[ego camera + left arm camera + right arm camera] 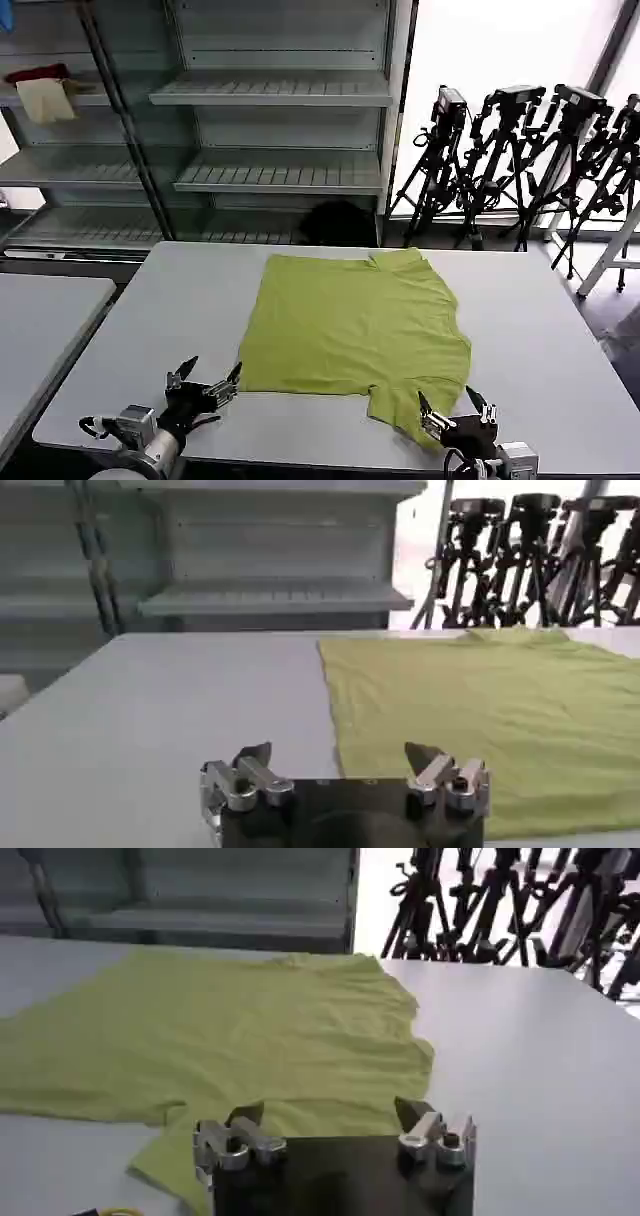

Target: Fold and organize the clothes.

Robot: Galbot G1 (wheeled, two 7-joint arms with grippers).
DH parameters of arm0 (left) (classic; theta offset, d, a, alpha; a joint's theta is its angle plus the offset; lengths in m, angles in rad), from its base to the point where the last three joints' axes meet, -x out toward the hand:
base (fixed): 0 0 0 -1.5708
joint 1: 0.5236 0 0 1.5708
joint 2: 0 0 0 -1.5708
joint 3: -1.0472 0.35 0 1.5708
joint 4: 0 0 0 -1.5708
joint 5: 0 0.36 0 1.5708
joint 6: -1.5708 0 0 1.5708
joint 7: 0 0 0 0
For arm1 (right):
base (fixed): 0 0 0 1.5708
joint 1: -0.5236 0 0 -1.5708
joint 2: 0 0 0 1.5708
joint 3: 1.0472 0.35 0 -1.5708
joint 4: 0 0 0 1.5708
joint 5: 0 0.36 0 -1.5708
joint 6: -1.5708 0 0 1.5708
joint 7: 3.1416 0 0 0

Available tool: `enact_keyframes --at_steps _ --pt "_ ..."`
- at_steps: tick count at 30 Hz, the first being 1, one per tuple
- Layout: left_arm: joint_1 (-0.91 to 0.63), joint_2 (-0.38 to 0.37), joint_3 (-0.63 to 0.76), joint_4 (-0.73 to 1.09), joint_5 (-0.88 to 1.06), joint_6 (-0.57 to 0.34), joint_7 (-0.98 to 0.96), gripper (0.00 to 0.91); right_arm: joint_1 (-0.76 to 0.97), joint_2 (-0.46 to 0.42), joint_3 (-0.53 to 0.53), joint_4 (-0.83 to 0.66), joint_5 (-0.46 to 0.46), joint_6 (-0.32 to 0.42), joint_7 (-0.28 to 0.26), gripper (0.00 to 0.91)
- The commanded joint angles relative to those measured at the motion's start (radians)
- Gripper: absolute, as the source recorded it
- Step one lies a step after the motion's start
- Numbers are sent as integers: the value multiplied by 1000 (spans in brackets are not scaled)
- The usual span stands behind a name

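Observation:
A lime yellow-green T-shirt (352, 325) lies spread flat on the grey table (560, 340), collar toward the right. One sleeve (400, 412) sticks out toward the near edge. My left gripper (205, 379) stands open just off the shirt's near left corner, nothing between its fingers; in the left wrist view the gripper (340, 762) faces the shirt's (480, 710) left edge. My right gripper (452, 405) stands open at the near sleeve, its fingers straddling that cloth. In the right wrist view the gripper (325, 1116) hangs low over the shirt (230, 1033).
Metal shelving (270, 100) stands behind the table, with a red cloth (38, 72) and a cream cloth (45, 100) on an upper left shelf. Black tripods (520, 150) cluster at the back right. A second grey table (40, 320) sits to the left.

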Motion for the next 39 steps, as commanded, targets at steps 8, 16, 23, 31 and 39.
enact_keyframes --at_steps 8,16,23,31,39 --pt "15 -10 67 48 48 4 -25 907 -1 -2 -17 -27 3 -4 23 867" --pt "15 -20 89 63 62 3 -25 443 0 -1 -31 -46 -7 -4 17 30" --pt "11 -22 99 79 78 3 -13 10 5 10 -34 -49 -16 -4 7 0" --pt "3 -29 107 93 74 3 -14 0 4 12 -33 -48 -20 -3 5 0" --pt "3 -26 108 82 103 -1 14 0 13 15 -33 -44 -13 -3 7 0"
